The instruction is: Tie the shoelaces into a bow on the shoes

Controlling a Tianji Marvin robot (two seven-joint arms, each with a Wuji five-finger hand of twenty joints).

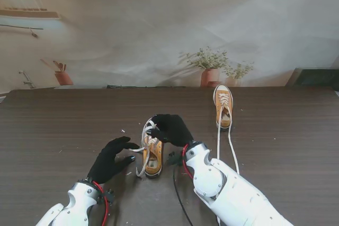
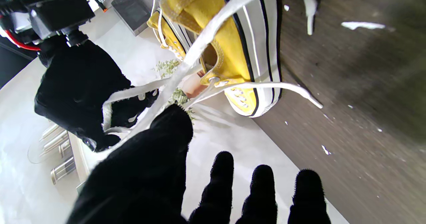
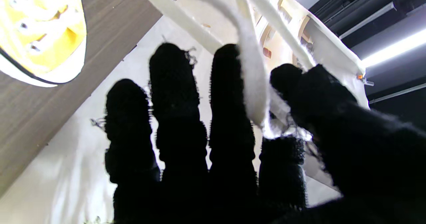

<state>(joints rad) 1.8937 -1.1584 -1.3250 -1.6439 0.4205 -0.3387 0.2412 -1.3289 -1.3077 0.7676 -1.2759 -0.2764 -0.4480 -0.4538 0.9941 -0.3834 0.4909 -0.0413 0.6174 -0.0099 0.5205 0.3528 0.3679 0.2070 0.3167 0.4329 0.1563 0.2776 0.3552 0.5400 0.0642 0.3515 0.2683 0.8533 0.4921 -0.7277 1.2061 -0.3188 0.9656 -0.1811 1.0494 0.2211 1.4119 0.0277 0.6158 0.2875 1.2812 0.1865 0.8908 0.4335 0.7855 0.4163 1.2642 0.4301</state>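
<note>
The near shoe (image 1: 152, 154), a yellow sneaker with a white sole, stands on the dark wooden table (image 1: 53, 130), and both gloved hands work at it. The right hand (image 1: 170, 128) sits over the shoe's toe end, on the side farther from me; in its wrist view a white lace (image 3: 253, 94) runs between the middle and index fingers, and the thumb (image 3: 319, 94) presses a strand against the index, so this hand is pinching the lace while the other fingers (image 3: 173, 94) stand nearly straight. The left hand (image 1: 111, 158) lies just left of the shoe, its thumb (image 2: 166, 130) clear of the laces and a loose lace end close to its fingers; that lace end is not gripped, and the hand's fingertips (image 2: 223, 170) are spread apart. The second shoe (image 1: 223, 107) stands well apart, beyond and to the right of the near shoe, with its loose laces (image 1: 231, 146) trailing toward me.
</note>
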